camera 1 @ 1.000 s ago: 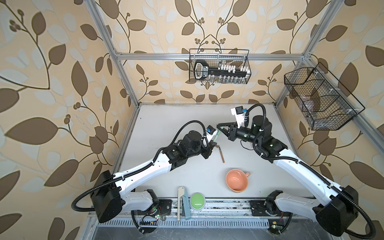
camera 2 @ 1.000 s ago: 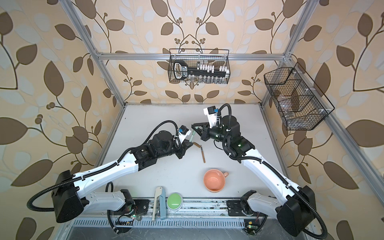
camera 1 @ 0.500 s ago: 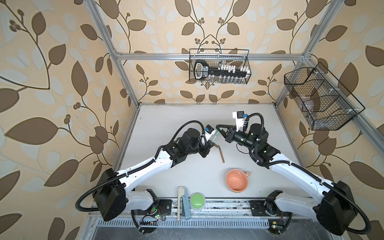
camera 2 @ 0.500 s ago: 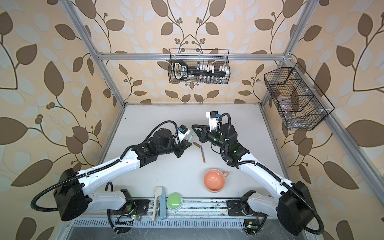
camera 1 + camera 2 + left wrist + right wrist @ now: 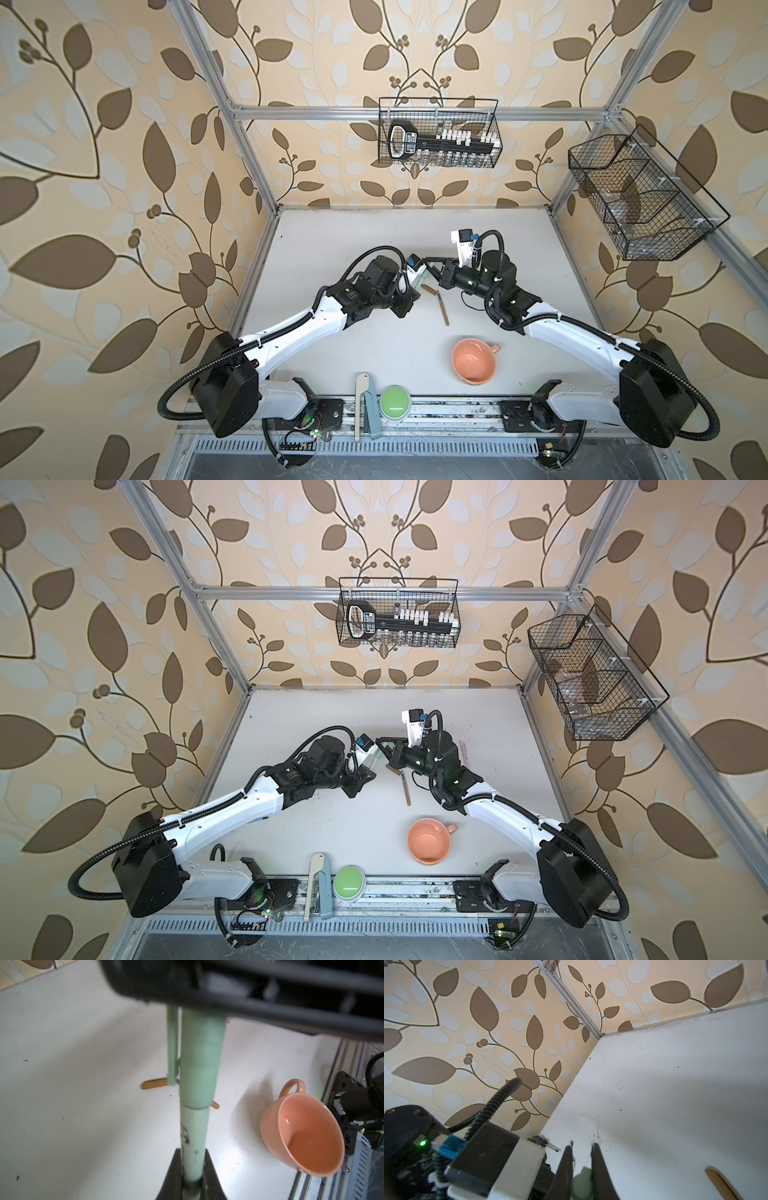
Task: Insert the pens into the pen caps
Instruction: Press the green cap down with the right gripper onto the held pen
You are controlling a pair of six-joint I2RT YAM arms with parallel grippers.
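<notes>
Tan cap (image 5: 154, 1085) partly behind green cap (image 5: 200, 1053)

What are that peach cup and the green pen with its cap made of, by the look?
Peach-orange handled cup: probably glazed ceramic; its inside shows a glossy highlight. Pale green pen and pale green clipped cap: likely satin-finish plastic; moulded rings on the cap, dark scuffs on the barrel.
</notes>
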